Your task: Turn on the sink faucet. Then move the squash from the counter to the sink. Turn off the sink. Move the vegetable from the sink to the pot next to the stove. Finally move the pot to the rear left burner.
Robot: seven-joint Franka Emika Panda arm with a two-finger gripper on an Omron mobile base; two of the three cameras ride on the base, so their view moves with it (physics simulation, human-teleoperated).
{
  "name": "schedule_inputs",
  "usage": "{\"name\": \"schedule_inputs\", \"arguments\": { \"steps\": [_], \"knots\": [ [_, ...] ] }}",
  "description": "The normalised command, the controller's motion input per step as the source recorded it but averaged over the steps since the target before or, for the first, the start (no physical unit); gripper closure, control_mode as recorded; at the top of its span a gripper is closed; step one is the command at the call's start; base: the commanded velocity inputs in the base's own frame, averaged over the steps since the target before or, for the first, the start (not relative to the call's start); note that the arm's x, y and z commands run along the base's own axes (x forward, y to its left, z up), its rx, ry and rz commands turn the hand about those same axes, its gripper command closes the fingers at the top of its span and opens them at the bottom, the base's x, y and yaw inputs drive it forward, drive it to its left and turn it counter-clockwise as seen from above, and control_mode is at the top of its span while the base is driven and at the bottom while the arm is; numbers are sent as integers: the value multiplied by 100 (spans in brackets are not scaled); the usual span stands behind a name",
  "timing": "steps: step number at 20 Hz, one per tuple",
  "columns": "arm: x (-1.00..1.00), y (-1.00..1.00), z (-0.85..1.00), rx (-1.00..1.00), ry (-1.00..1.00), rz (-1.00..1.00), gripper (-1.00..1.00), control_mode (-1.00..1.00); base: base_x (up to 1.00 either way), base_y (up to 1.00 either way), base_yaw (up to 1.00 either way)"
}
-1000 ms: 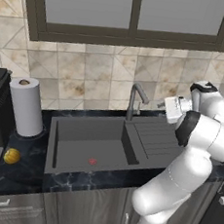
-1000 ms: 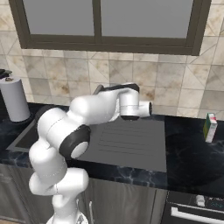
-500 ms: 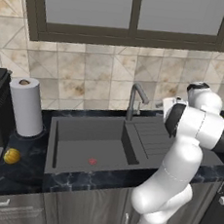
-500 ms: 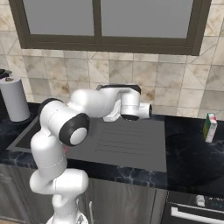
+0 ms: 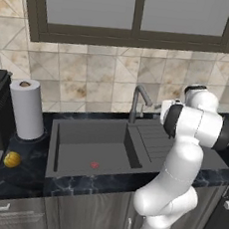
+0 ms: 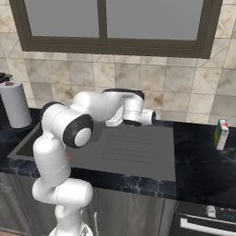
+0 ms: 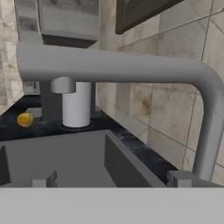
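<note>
Your arm has swung its elbow further left than a second ago, with the gripper (image 7: pixel 111 178) spread wide by the sink faucet (image 5: pixel 139 102), holding nothing. The squash (image 5: pixel 12 159) stays on the counter (image 5: pixel 9 183) left of the sink (image 5: pixel 90 146).

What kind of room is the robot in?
A kitchen, it looks like. There is a sink with a faucet set in a black counter, and a paper towel roll beside it.
</note>
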Motion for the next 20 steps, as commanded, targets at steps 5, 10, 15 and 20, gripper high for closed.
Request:
{"name": "schedule_inputs", "arguments": {
  "steps": [5, 10, 15, 20],
  "knots": [
    [33, 3, -15, 0, 0, -1, -100, -100, 0, 0, 0],
    [32, -5, -11, 0, 0, 0, -100, -100, 0, 0, 0],
    [29, -4, -13, 0, 0, 0, -100, -100, 0, 0, 0],
    [25, -5, -18, 0, 0, 0, -100, -100, 0, 0, 0]
  ]
}}
